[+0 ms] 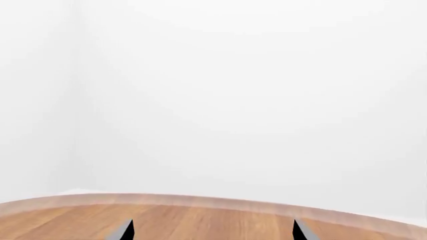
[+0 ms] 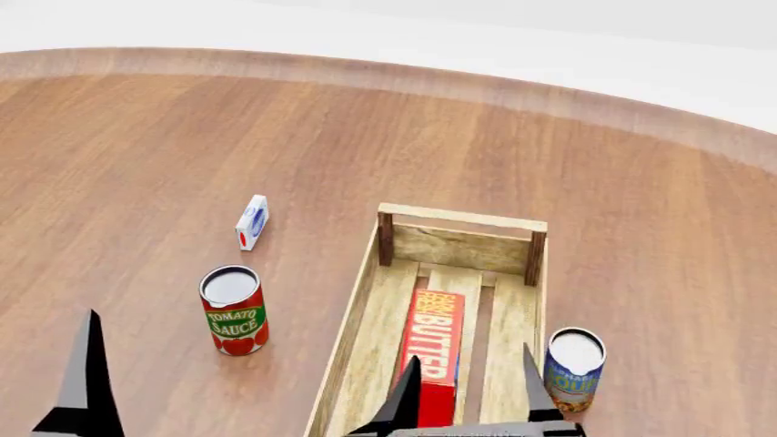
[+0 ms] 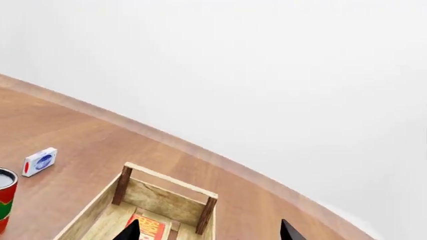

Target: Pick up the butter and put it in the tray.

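Observation:
The red-orange butter box (image 2: 434, 353) lies flat on the slatted bottom of the pale wooden tray (image 2: 359, 305), lengthwise. In the right wrist view the butter's end (image 3: 148, 228) shows inside the tray (image 3: 157, 196). My right gripper (image 2: 468, 390) is open and empty, its two dark fingertips apart above the near end of the tray and the butter; it also shows in the right wrist view (image 3: 208, 231). My left gripper (image 1: 212, 230) is open and empty over bare table; one of its fingers (image 2: 85, 373) shows at the lower left of the head view.
A tomato sauce can (image 2: 233, 309) stands left of the tray. A blue-labelled can (image 2: 573, 369) stands right of it. A small white-blue-red carton (image 2: 251, 222) lies farther back on the left. The round wooden table's far edge (image 2: 510, 89) meets a white wall.

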